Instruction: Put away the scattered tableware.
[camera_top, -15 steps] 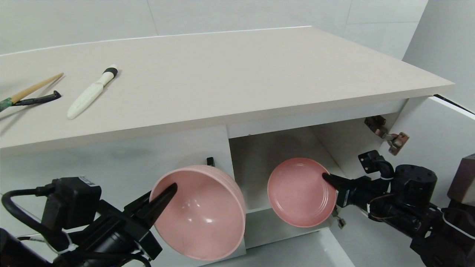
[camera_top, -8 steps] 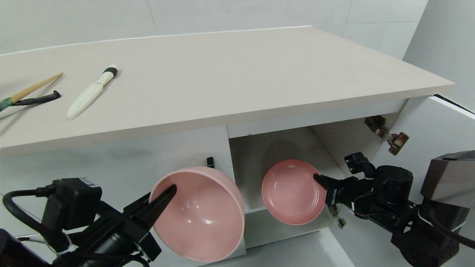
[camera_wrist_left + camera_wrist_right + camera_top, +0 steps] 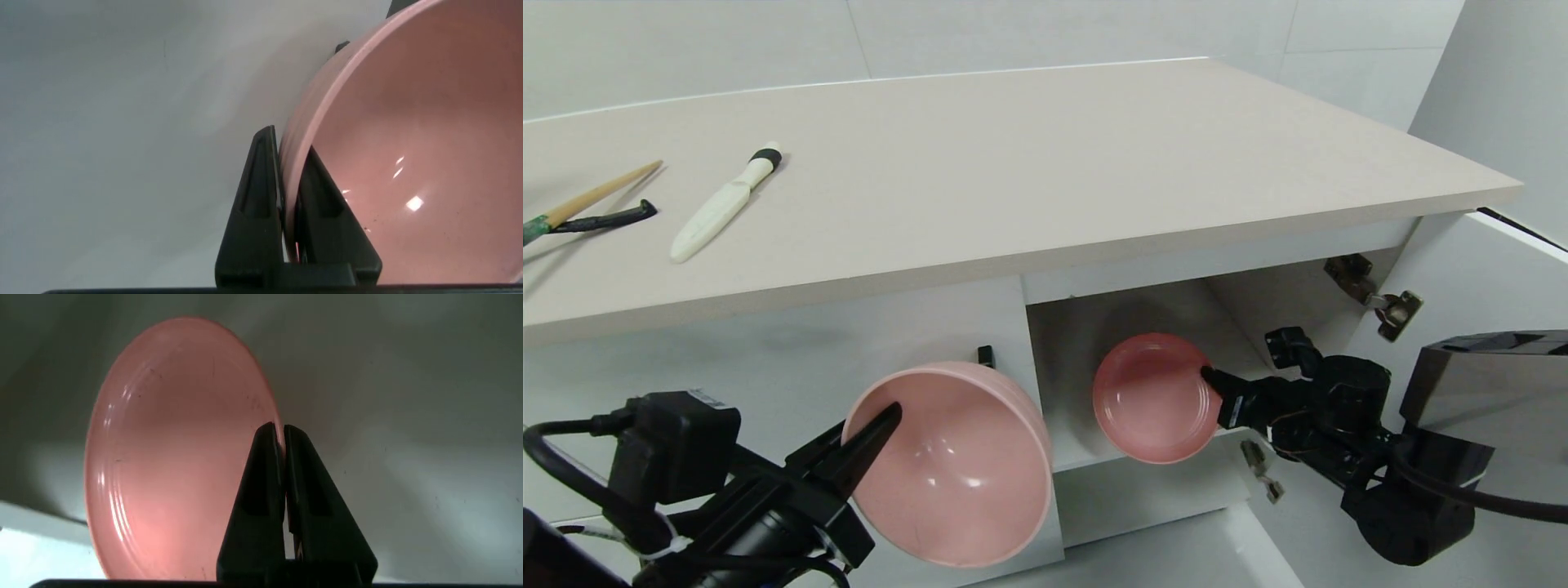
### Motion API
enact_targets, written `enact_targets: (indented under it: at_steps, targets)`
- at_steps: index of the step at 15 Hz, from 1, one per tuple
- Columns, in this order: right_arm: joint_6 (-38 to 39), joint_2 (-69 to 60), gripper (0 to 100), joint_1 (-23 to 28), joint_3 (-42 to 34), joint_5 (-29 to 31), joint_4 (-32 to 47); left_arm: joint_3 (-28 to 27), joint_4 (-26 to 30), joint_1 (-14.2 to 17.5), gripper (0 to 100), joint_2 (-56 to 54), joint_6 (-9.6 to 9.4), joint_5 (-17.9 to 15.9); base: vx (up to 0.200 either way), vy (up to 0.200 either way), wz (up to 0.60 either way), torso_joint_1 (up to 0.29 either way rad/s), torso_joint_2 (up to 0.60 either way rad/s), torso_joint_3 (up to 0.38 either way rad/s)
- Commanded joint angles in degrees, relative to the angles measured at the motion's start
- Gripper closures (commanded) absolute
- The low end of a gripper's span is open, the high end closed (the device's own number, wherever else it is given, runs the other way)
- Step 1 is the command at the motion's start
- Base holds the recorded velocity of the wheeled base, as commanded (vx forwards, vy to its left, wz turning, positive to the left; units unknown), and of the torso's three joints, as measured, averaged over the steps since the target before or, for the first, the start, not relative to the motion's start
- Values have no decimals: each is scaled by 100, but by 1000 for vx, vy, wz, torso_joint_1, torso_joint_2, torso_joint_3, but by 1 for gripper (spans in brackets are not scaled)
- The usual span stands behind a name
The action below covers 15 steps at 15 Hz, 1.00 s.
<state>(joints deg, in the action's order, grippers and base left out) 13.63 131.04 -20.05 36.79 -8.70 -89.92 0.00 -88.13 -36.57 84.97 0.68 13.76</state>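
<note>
My left gripper [image 3: 888, 415] is clamped on the rim of the pink bowl [image 3: 956, 478], one finger inside and one outside the wall. The bowl hangs tipped on its side, its hollow facing up toward my head, in front of the closed white cabinet front [image 3: 768, 343] just left of the open compartment [image 3: 1127, 314].

My right gripper [image 3: 1207, 376] pinches the edge of the pink plate [image 3: 1147, 400], its jaws closed tight on the rim. The plate stands nearly upright on edge in the mouth of the open compartment, below the counter [image 3: 1029, 155]. Its lower edge sits close to the shelf's front lip; I cannot tell whether it touches. The cabinet door [image 3: 1486, 269] is swung out to my right, with a hinge [image 3: 1396, 309] showing on it.

On the counter's far left lie a cream-coloured utensil [image 3: 723, 204], a wooden stick [image 3: 600, 192] and a thin black utensil [image 3: 609, 218], the last two touching, well apart from both dishes.
</note>
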Motion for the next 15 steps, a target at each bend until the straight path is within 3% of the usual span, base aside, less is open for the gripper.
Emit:
enact_targets:
  at_steps: [1, 5, 9, 15]
  targets:
    - [-1, 177, 100, 1, 223, 27, -8, 0, 59, 1, 100, -68, 2, 12, 0, 0, 0, 0, 0, 0]
    - [-9, 555, 100, 1, 610, 185, -8, 0, 815, -8, 100, -710, 11, 4, 0, 0, 0, 0, 0, 0]
    - [8, 748, 100, 1, 865, 185, -8, 0, 2203, -272, 100, -1764, 28, -14, 0, 0, 0, 0, 0, 0]
    - [17, 976, 100, -7, 1190, 185, -8, -79, 2221, -272, 100, -1756, 11, -23, 0, 0, 0, 0, 0, 0]
